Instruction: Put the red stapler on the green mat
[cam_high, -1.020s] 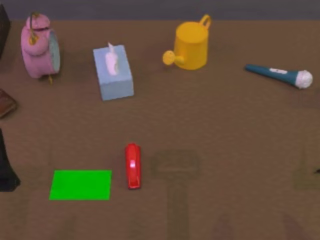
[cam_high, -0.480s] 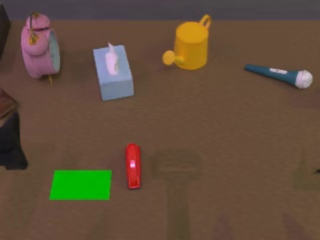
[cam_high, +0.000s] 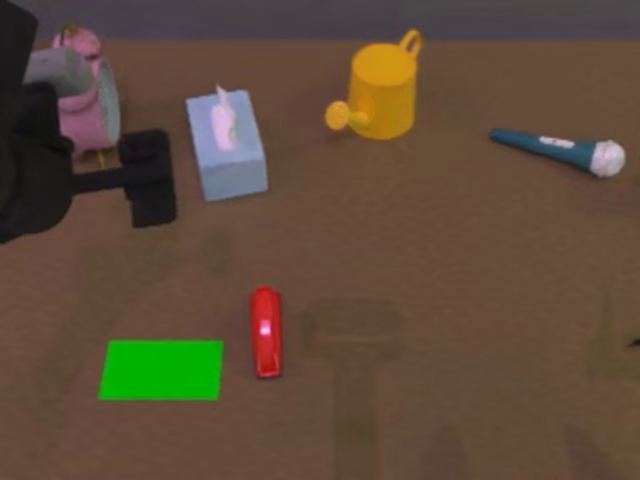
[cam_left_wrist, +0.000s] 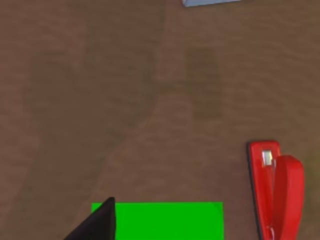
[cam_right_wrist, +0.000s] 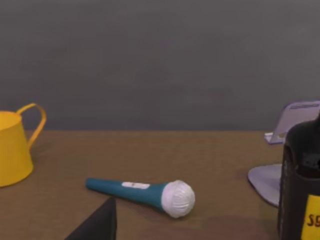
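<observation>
The red stapler (cam_high: 265, 332) lies on the brown table, long axis running front to back, just right of the green mat (cam_high: 160, 370) and apart from it. My left gripper (cam_high: 150, 178) hangs open and empty beside the tissue box, well behind the mat and the stapler. The left wrist view shows the stapler (cam_left_wrist: 275, 192), the mat (cam_left_wrist: 165, 220) and one black fingertip (cam_left_wrist: 102, 222) over the mat's corner. My right arm is parked beyond the top view's right edge, its gripper open, with one fingertip (cam_right_wrist: 102, 222) showing.
A pale blue tissue box (cam_high: 227, 145) stands close to the left gripper. A pink alarm clock (cam_high: 88, 85) is partly hidden behind the left arm. At the back are a yellow watering can (cam_high: 383, 90) and a teal microphone (cam_high: 560, 150). A black bottle (cam_right_wrist: 300, 185) stands near the right gripper.
My left arm has swung in from the table's left edge, toward the back and right, bringing its gripper beside the tissue box. The stapler and the mat have not moved.
</observation>
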